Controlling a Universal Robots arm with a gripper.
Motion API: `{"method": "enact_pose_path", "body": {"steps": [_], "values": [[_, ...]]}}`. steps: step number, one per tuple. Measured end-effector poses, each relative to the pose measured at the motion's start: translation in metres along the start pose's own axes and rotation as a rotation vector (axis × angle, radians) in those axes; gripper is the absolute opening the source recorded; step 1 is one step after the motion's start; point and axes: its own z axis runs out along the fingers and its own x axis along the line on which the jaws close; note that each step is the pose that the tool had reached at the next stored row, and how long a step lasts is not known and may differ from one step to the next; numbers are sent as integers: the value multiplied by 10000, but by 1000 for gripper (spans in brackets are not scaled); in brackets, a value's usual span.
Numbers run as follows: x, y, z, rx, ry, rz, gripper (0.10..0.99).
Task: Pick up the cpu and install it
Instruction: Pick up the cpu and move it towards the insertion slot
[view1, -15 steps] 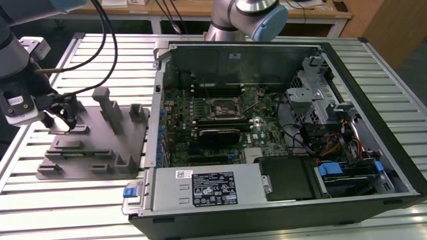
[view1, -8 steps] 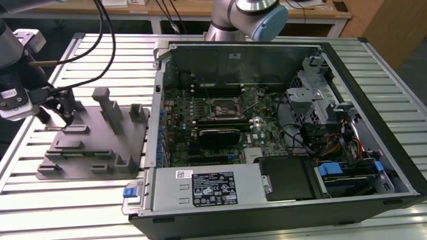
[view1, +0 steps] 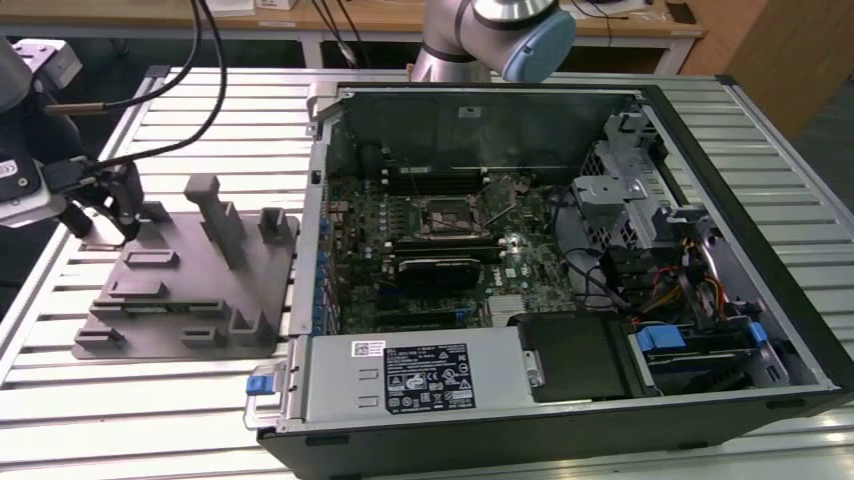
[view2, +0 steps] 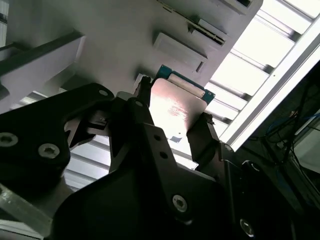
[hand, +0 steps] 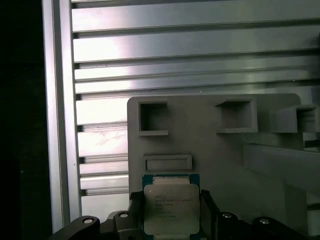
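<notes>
Cpu (hand: 171, 206) lies within the hand (hand: 171, 200), which is clamped on its opposite edges, at the fixture (hand: 215, 145); pickup is underway; the socket (view1: 447, 215) stands well apart from the hand; installation remains.

cpu (hand: 171, 205) has a silvery top with a teal-green rim, gripper (hand: 171, 212) is black, fixture plate (hand: 210, 130) plain grey, table (hand: 190, 50) striped silver slats, motherboard (view1: 527, 260) green, pc case (view1: 561, 440) black

Shiny metal-topped cpu (hand: 171, 209), matt grey plastic fixture plate (hand: 210, 130), ribbed satin metal table (hand: 175, 55), matt black fingers (view2: 200, 145)
</notes>
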Motion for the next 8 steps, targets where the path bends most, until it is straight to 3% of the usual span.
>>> {"method": "enact_pose_path", "body": {"steps": [8], "values": [[-3,12,-190,0,-3,0,541]]}}
